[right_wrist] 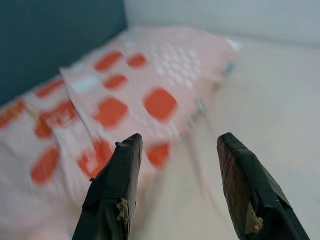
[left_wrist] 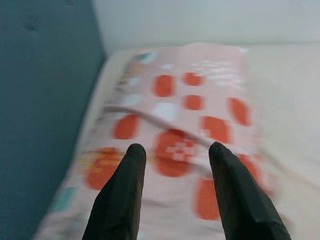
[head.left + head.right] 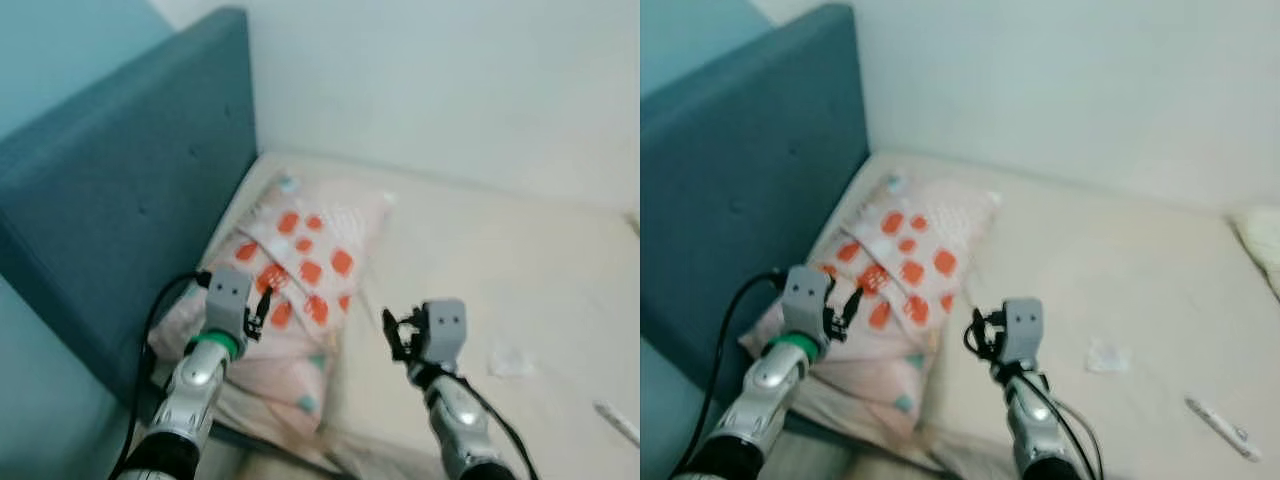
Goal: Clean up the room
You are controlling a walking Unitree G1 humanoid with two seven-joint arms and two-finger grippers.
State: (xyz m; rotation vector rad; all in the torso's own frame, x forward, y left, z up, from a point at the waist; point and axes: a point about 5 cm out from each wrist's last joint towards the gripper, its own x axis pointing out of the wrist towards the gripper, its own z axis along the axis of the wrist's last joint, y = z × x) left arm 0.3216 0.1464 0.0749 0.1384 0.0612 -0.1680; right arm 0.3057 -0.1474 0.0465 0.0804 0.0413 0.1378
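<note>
Bed corner against two walls

A dark teal padded headboard fills 9 to 10 o'clock, with a paler teal wall above it. A white wall spans 12 to 2 o'clock, and the bare cream mattress meets both, stretching toward 4 o'clock

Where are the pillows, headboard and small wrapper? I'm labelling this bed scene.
pillows point(image 3: 305, 265), left eye view, orange-patterned top face.
headboard point(image 3: 120, 200), left eye view, blue padded front.
small wrapper point(image 3: 1107, 355), right eye view, its middle.
</note>
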